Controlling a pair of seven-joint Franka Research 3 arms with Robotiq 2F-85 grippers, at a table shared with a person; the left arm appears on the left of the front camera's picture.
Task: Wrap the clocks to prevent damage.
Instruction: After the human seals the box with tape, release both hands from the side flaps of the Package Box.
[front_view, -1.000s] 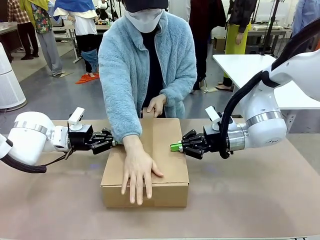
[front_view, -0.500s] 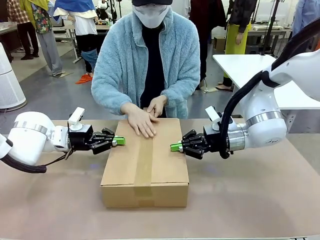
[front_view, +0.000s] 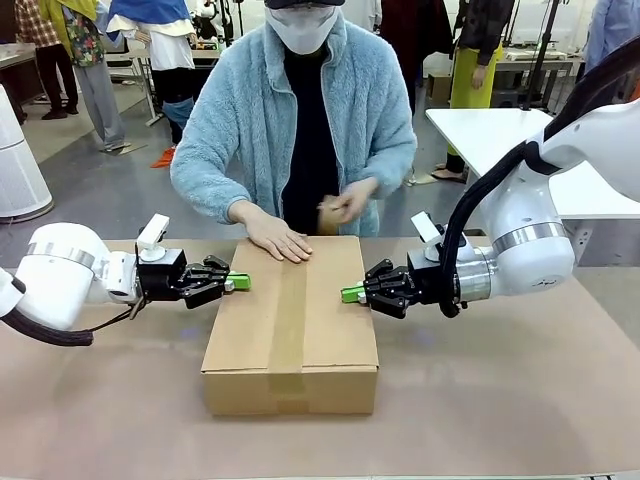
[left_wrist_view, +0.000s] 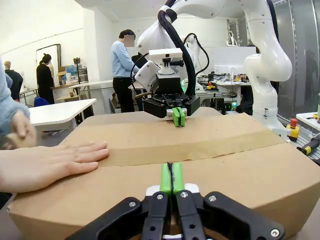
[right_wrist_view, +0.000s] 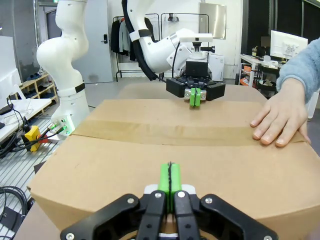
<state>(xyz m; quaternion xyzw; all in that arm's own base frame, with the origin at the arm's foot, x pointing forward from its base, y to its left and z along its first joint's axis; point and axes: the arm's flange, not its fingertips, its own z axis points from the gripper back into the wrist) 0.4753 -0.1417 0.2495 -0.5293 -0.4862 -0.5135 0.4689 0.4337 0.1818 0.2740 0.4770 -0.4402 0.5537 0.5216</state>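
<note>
Box (front_view: 290, 325) sat mid-table, tape strip (front_view: 289, 315) along its seam. Left gripper (front_view: 238, 282) and right gripper (front_view: 349, 294), fingers pressed together and holding nothing, braced opposite sides of the top. Person's hand (front_view: 277, 241) lay flat on the far edge. Recommendation: keep even downward pressure while tape is rubbed down.

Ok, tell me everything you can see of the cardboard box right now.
The cardboard box is plain brown, closed, flaps down, with a strip of brown tape along its top seam and over the near edge. It sits flat on the brown-covered table. The person's hand lies flat on its far top edge. The left pincer and right pincer, both shut, rest on its top near the left and right edges.
</note>
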